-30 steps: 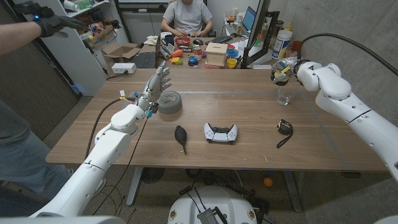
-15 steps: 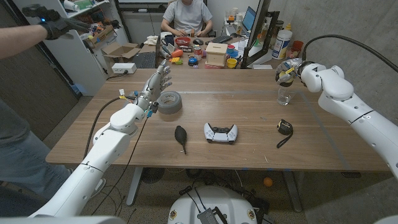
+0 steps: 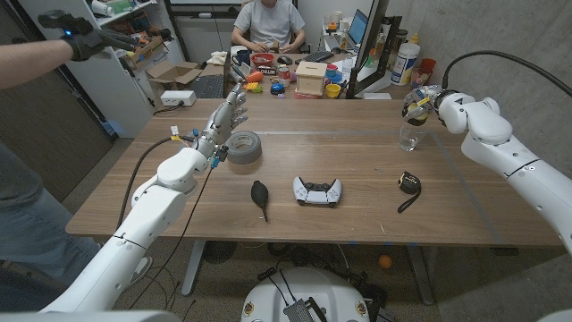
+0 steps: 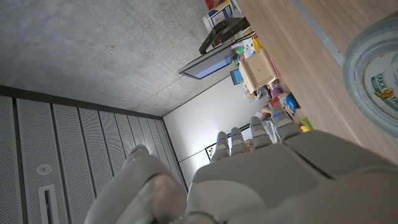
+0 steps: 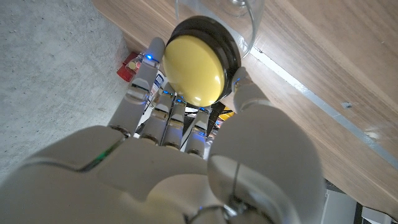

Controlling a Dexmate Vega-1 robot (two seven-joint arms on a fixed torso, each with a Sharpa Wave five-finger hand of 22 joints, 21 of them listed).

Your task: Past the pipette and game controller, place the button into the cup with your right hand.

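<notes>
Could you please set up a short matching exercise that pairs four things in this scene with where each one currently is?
Things:
1. button
2. cup
3. roll of tape
4. game controller

Places:
A. beside the left hand
B. near the table's front edge, in the middle
C. held in the right hand
D. on the table under the right hand

Pairs: 1-C, 2-D, 3-A, 4-B

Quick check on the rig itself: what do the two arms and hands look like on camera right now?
Both arms wear smooth white rounded shells. The left hand is grey and segmented, with small blue and yellow tags at its wrist and a black cable running along the forearm. The right hand is grey too; a black cable arcs over its arm, and blue lights glow between its fingers.
</notes>
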